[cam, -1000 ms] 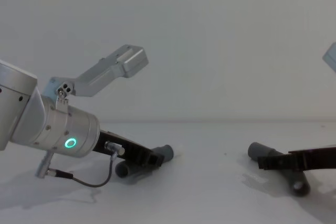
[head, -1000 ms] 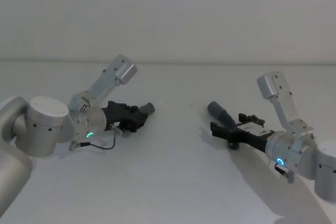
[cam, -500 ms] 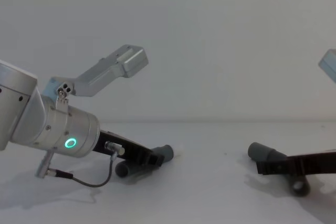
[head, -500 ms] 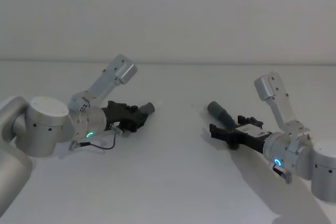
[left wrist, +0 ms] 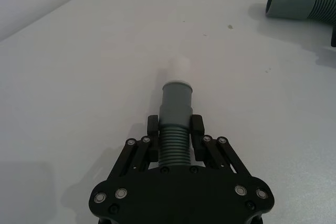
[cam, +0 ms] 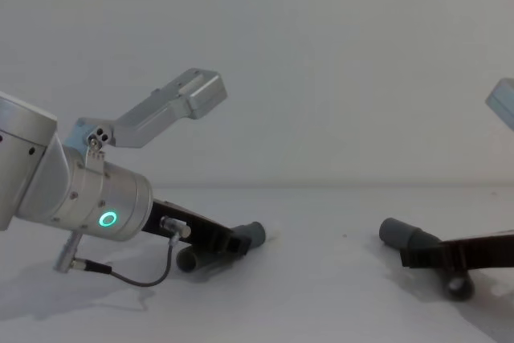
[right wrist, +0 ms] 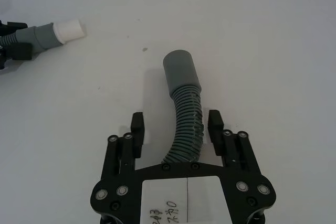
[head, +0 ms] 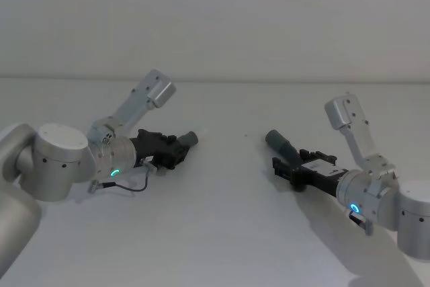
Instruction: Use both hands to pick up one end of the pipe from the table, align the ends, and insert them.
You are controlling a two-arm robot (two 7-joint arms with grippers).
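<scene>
White matte table [head: 222, 233] filled the lower two-thirds of the head view. Across its left part lay the silver left arm [head: 60, 162], and in the lower right corner the silver right arm [head: 396, 210], both reaching toward the centre. The left gripper [left wrist: 175, 129] sat left of centre, its black fingers [left wrist: 152, 129] pinching the ribbed middle of the white-tipped pipe piece [left wrist: 176, 103], pads touching the ribs on either side. That piece pointed toward the middle of the frame, low by the table; whether it rested on the surface could not be told. The right gripper [right wrist: 176, 124] sat right of centre with its fingers [right wrist: 214, 121] spread, straddling the ribbed curve of the cuffed pipe piece [right wrist: 186, 114] with a gap on each side. That piece lay on the table, its wide grey cuff [right wrist: 181, 69] aimed up and left toward the centre. The two pieces were well apart, with bare table between them. The white tip [left wrist: 180, 69] capped the first piece's narrower grey end. A green ring light [cam: 107, 218] glowed on the left arm at the left of the chest view.
</scene>
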